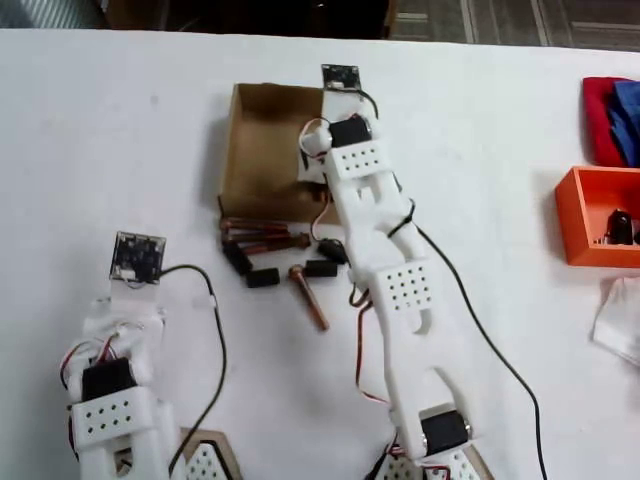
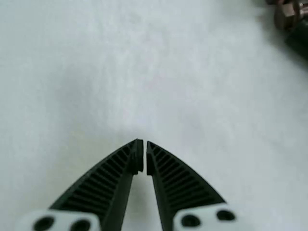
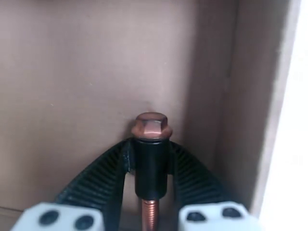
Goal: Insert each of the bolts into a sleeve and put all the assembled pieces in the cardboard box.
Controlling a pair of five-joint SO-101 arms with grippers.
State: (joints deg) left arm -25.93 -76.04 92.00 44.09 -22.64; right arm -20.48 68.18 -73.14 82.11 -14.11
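The right gripper (image 3: 150,151) pinches a black cylindrical sleeve (image 3: 151,168) holding a copper hex-head bolt (image 3: 150,126) inside the brown cardboard box (image 3: 72,72); the left gripper (image 2: 144,156) sits pressed together over the white bench (image 2: 144,62).

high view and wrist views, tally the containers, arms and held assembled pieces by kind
cardboard box: 1
orange bin: 1
arms: 2 (left arm, right arm)
sleeved bolt in the right gripper: 1
total: 5
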